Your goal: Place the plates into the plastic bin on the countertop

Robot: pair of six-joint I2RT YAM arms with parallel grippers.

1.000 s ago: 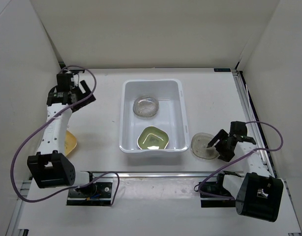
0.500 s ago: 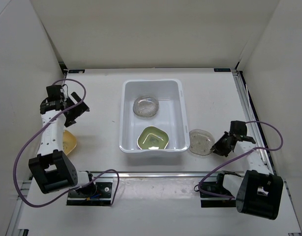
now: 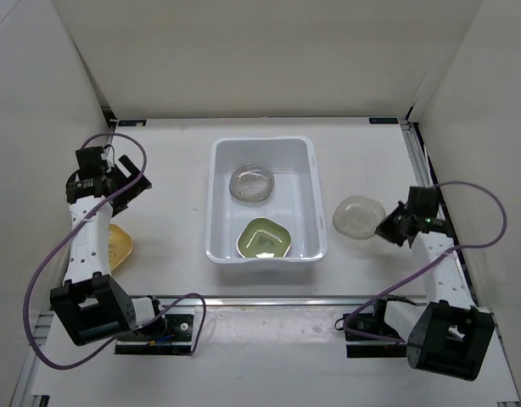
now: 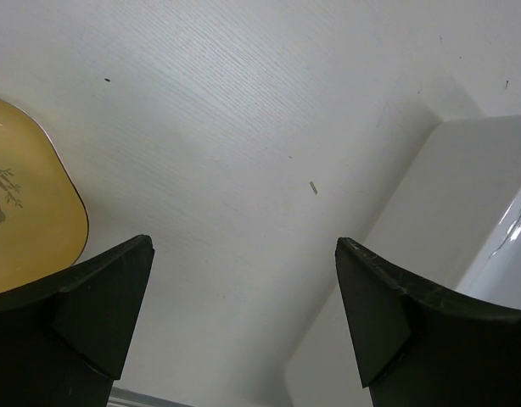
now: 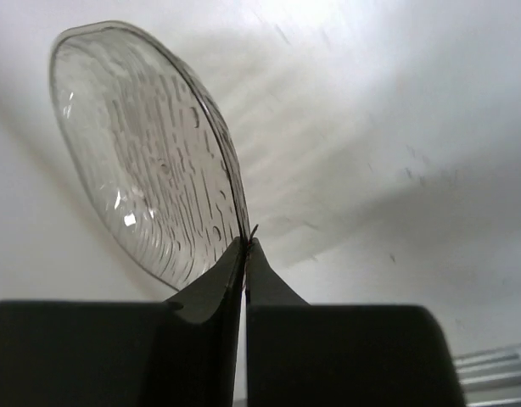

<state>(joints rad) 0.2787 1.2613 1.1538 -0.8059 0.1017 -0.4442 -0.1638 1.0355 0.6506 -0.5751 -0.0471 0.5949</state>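
- Four plates: two clear, one green, one yellow; one bin [image 3: 262, 141].
- right jaws clamped on the rim of held clear plate [image 3: 358, 216], which looks lifted, between bin and right edge; it sticks out toward bin, and the carry goes toward the counter's back.
- other clear plate [image 3: 252, 182] and green plate [image 3: 263, 239] lie in bin.
- yellow plate [image 3: 120, 246] on counter [image 3: 176, 170] by left edge; left jaws wide apart, empty, nearer it.

No legible text.
Nothing carries readable letters, numbers or brands; the sole printed mark is a small dark sprig [image 4: 1, 193] on the yellow plate [image 4: 31, 229], at nine o'clock in the left wrist view.
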